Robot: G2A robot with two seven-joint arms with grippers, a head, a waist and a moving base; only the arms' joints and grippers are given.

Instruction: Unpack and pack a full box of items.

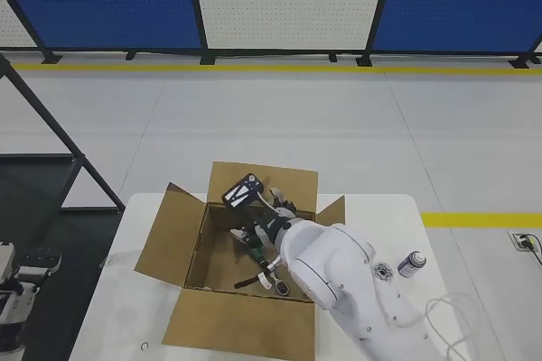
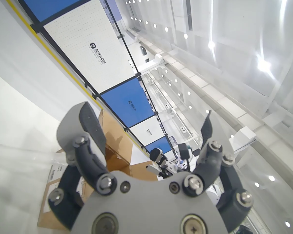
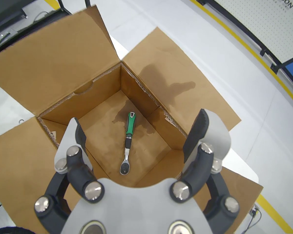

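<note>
Right wrist view looks down into the open cardboard box [image 3: 51, 57], where a green-handled ratchet wrench [image 3: 127, 144] lies flat on the shadowed floor. The right gripper [image 3: 139, 119] hangs above it with its fingers spread wide, nothing between them and clear of the wrench. In the top view the box [image 1: 172, 245] sits on the white table [image 1: 388, 212] with its flaps folded out and a small can [image 1: 412, 263] standing on the table off to one side, while the left gripper [image 2: 147, 118] is tilted up toward the ceiling beside the box, its fingers likewise apart and empty.
</note>
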